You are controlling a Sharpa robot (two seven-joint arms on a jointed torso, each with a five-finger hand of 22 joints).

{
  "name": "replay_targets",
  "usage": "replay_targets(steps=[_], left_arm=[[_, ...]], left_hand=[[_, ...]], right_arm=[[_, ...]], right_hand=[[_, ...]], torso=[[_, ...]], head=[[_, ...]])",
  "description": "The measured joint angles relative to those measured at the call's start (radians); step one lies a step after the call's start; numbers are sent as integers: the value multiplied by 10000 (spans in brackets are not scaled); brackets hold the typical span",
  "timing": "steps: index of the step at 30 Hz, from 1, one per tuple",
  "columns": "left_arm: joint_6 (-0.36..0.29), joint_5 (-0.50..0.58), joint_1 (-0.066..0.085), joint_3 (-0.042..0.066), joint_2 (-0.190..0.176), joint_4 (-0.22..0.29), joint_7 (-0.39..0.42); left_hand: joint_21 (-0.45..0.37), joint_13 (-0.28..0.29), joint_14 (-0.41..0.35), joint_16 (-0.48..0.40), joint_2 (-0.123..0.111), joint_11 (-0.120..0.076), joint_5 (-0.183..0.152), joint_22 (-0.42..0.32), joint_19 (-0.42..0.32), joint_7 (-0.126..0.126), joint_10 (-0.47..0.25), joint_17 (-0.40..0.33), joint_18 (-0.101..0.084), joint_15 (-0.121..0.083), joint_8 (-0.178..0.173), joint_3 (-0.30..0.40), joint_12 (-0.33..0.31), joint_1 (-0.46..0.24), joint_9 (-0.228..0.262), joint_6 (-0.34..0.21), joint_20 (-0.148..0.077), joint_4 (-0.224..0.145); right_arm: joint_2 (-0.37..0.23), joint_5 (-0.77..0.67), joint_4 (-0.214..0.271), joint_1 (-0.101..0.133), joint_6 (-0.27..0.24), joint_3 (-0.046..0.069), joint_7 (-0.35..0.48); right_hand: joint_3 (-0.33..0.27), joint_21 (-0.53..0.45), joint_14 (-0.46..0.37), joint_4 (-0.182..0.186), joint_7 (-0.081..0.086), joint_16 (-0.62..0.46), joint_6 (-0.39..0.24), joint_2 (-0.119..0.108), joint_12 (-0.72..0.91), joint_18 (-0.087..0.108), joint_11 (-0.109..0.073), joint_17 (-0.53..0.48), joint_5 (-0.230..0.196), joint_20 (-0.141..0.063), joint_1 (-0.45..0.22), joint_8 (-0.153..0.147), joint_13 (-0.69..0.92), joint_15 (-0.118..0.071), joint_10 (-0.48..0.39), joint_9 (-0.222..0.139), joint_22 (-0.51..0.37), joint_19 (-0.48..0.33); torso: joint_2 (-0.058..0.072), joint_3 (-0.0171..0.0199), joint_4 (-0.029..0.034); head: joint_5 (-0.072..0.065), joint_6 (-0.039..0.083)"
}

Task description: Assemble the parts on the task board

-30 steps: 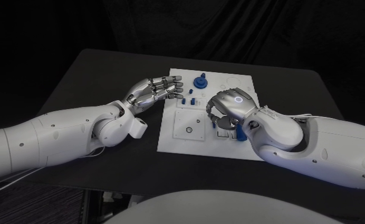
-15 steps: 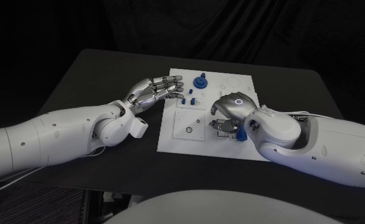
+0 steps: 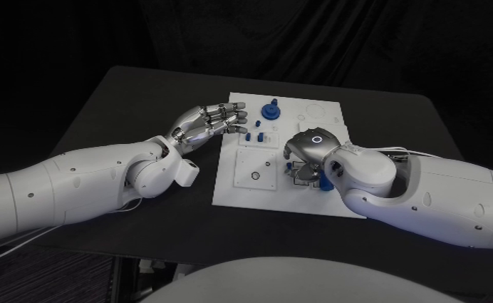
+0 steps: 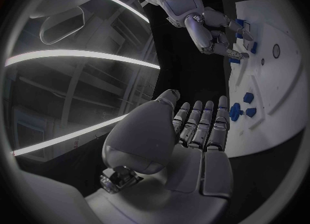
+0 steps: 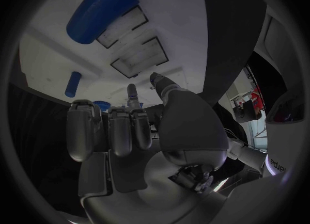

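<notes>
The right robot hand (image 3: 308, 147) is held curled and empty over the task board (image 3: 259, 187), beside an upright blue part (image 3: 325, 180) near the board's front edge, while the left robot hand (image 3: 209, 124) is kept open at the board's left edge on the counter (image 3: 134, 103).

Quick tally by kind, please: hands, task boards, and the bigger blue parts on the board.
Hands: 2 (left hand, right hand)
Task board: 1
Bigger blue parts: 2 (knob, piece beside the right hand)
Total: 5; smaller pegs too tiny to count.
</notes>
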Motion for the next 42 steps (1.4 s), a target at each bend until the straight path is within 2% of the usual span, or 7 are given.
replay_targets(steps=[9,11,16,23,29,37,42], left_arm=[[9,0,-12,-1,42,-31,0],[12,0,-16,1,43,-35,0],[16,0,-21,1,43,-42,0],[26,0,-34,0,62,-54,0],[39,0,-54,-1,77,-63,0],[56,0,-63,-1,81,-68,0],[63,0,-67,-1,85,-68,0]], left_hand=[[-46,-1,0,0,0,0,0,-18,-37,0,0,-11,1,0,0,42,-4,0,-1,0,38,42],[-46,-1,0,0,0,0,0,-18,-37,0,0,-11,0,0,0,42,36,0,-1,0,38,42],[-46,-1,-30,0,0,-1,0,-25,-37,0,0,-11,1,-30,0,41,35,0,-1,0,38,41],[-46,-1,-73,0,0,-1,0,-37,-36,0,0,-11,1,1,0,82,34,0,-1,0,38,82],[-46,-2,-72,0,-28,34,0,-36,-37,0,-37,-11,1,1,-1,82,72,-28,-2,0,38,82],[-46,-10,-72,0,-40,1,0,-48,-36,0,-72,-11,2,1,-1,112,72,-40,-2,-1,38,112],[-46,-10,-72,0,-39,1,0,-48,-36,0,-71,-11,1,1,-1,111,72,-40,-2,-1,38,112]], right_arm=[[126,49,-115,-3,416,-2,5],[145,55,-138,-7,537,-4,3],[192,65,-186,-9,767,-3,1],[269,72,-277,-9,948,2,-2],[357,73,-382,-9,996,12,-12],[427,65,-453,-9,995,24,-28],[457,65,-458,-13,989,22,-48]], right_hand=[[-48,-225,0,-108,73,0,-289,-11,0,0,30,0,0,0,170,0,-1,0,30,-129,-1,0],[-48,-233,-36,-107,33,0,-344,-40,0,0,29,0,0,0,199,0,-2,36,29,-146,-1,0],[-19,-360,-7,-191,64,0,-384,-6,0,0,29,0,0,-1,303,0,-2,65,30,-178,-1,0],[21,-433,-7,-315,99,0,-419,28,0,1,29,0,0,36,524,0,-3,65,30,-204,-2,-37],[104,-500,-7,-453,67,0,-342,124,0,0,101,0,0,71,620,55,-3,65,28,-187,-2,-2],[318,-658,-7,-778,46,0,-258,228,0,-1,101,0,0,71,834,60,-4,65,29,-151,-2,-2],[644,-710,-8,-1103,53,0,-87,250,0,0,101,0,50,86,934,129,-4,103,29,-83,-3,-16]], torso=[[2,0,4],[1,0,8],[-4,0,0],[-3,0,-12],[-2,5,-12],[2,8,-18],[2,9,-21]], head=[[-21,0],[-21,0],[6,0],[0,0],[-18,0],[4,0],[6,0]])
